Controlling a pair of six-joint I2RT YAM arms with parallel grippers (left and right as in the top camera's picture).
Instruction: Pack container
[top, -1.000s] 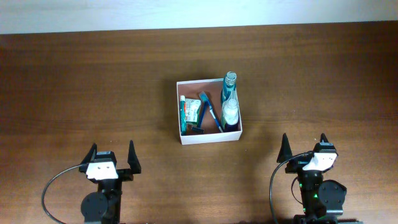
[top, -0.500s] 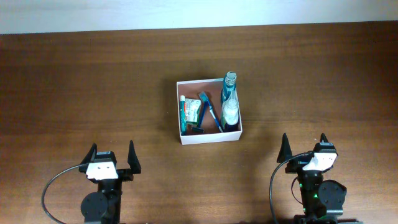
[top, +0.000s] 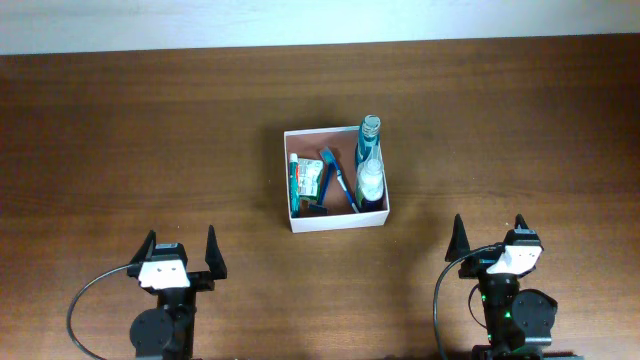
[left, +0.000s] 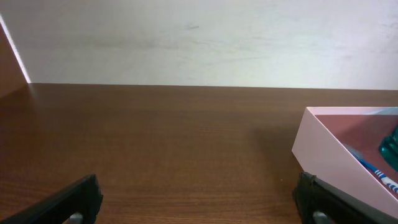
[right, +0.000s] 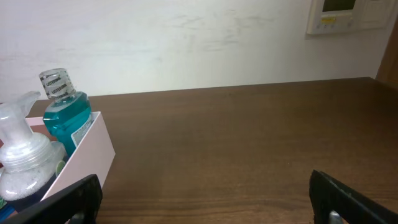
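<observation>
Container (top: 338, 221) sits mid-table, well apart from both arms. Inside: teal mouthwash bottle (top: 370, 143) + clear pump bottle (top: 371, 181) along the right wall, toothbrush (top: 345, 188) and blue razor (top: 317, 206) in the middle, green/white tube (top: 297, 180) by the left wall. Nothing loose on the table (top: 150, 130), so packing looks done afaict; no lid in view. Left gripper (top: 181, 247) & right gripper (top: 490, 230) sit at the near edge, jaws wide apart, holding nothing

Wood, card and plastic.
The table (top: 120, 130) is grained brown wood, softly sheened; the container (top: 338, 221) at centre frame has matt card-like walls; the teal bottle (top: 370, 148) looks glossy clear plastic.
</observation>
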